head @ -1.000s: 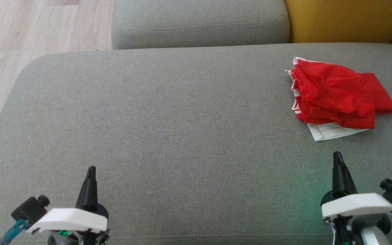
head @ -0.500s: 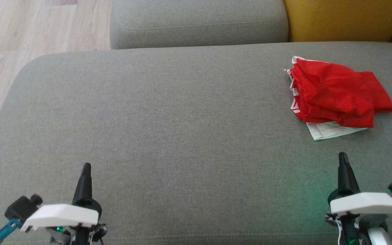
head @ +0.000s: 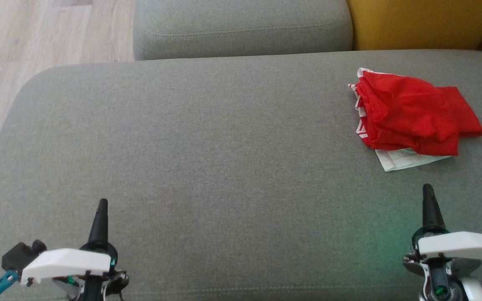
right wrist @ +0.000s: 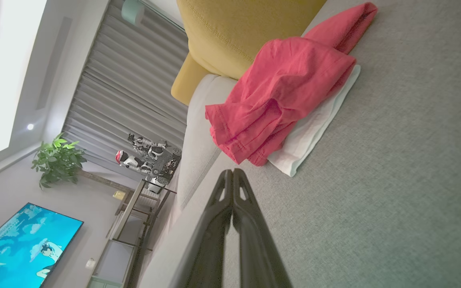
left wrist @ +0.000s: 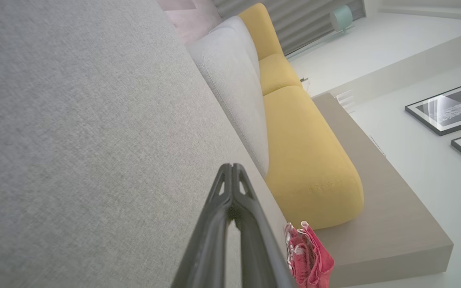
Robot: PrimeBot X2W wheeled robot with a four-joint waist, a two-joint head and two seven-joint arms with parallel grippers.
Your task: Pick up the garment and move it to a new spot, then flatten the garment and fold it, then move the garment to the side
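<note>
The left gripper (head: pixel 101 203) has its two dark fingers pressed tip to tip with nothing between them, and the right gripper (head: pixel 427 188) is the same, closed and empty just above the grey sofa seat (head: pixel 224 146). The garment (head: pixel 412 115) lies apart from both, a loosely bunched red heap at the far right of the seat, ahead of the right gripper and near the yellow cushion (head: pixel 412 21). A white layer (head: pixel 400 159) pokes out from under its near edge; whether that is a lining or a separate piece cannot be told. That layering looks like the main hazard. A pinch on the top red fold alone would probably lift one ply and let the rest trail or fall open, and a pinch on the white edge could pull it out from under the red. If the fingers reach the cloth closed as they are, they would likely shove it toward the cushion rather than take it. Pressing deep into the soft upholstery might also catch the sofa fabric along with the cloth. The left gripper sits well apart from the heap, so a two-handed lift would mean a long reach across. White markings (head: pixel 360 127) run along the garment's left edge, too small to read, and no brand or label is legible anywhere.
</note>
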